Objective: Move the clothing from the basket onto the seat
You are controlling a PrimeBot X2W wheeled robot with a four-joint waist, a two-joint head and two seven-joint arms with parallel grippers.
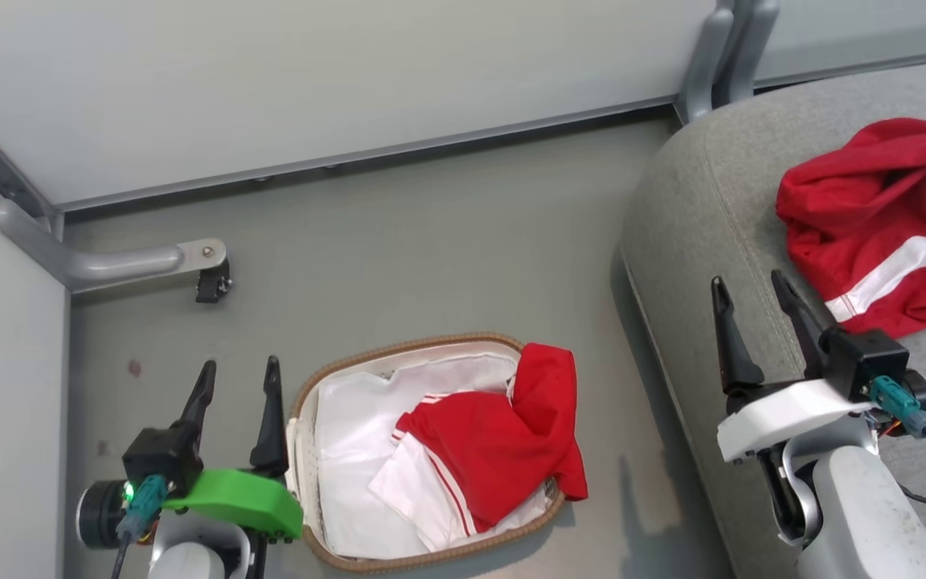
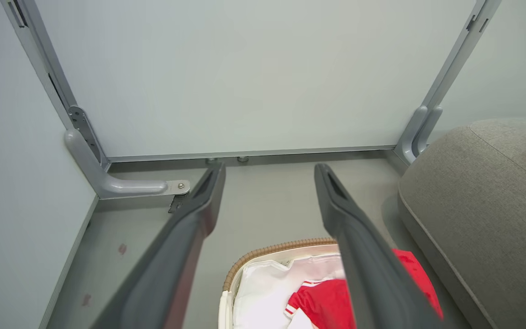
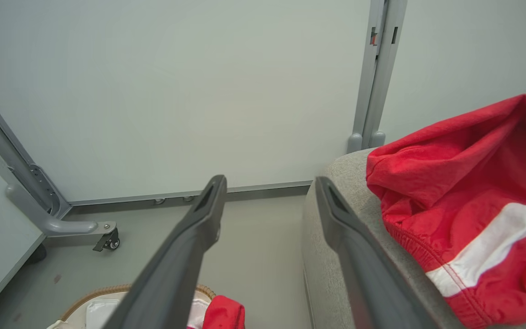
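Basket (image 1: 399, 346): red garment (image 1: 503, 450), white liner (image 1: 342, 434). Seat (image 1: 696, 201), right: second red garment (image 1: 881, 209). Grey floor (image 1: 431, 241). Left end effector (image 1: 240, 364), right end effector (image 1: 747, 278): spread.

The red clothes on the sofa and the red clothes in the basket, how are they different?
The sofa garment lies on the grey seat; the basket garment lies on a white liner, one corner draped over the rim of the basket. The sofa garment shows one broad white band; the basket garment shows thin white stripes. Both are bright red and crumpled.

Head looks down; wrists face wall (image 2: 244, 68), sharing basket (image 2: 272, 249).
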